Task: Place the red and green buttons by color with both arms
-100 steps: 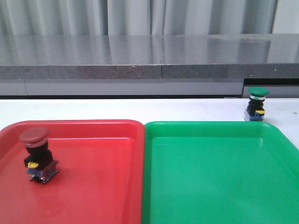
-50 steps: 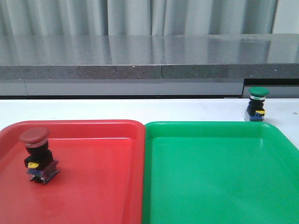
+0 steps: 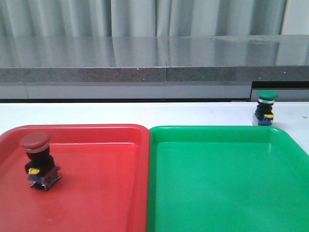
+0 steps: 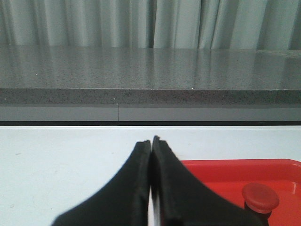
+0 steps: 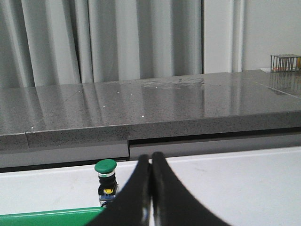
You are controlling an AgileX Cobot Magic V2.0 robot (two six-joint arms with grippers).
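Note:
The red button [image 3: 38, 159] stands upright inside the red tray [image 3: 96, 193], near its left side. Its cap also shows in the left wrist view [image 4: 260, 197]. The green button [image 3: 265, 107] stands upright on the white table, just behind the far right corner of the green tray [image 3: 227, 183]. It also shows in the right wrist view [image 5: 106, 181]. My left gripper [image 4: 151, 141] is shut and empty, over the white table beside the red tray [image 4: 211, 172]. My right gripper [image 5: 151, 156] is shut and empty, beside the green button. Neither gripper shows in the front view.
The two trays sit side by side at the front of the white table [image 3: 145, 113]. A grey stone ledge [image 3: 154, 60] runs along the back, with grey curtains behind. A small wire rack [image 5: 284, 62] stands on the ledge at the far right.

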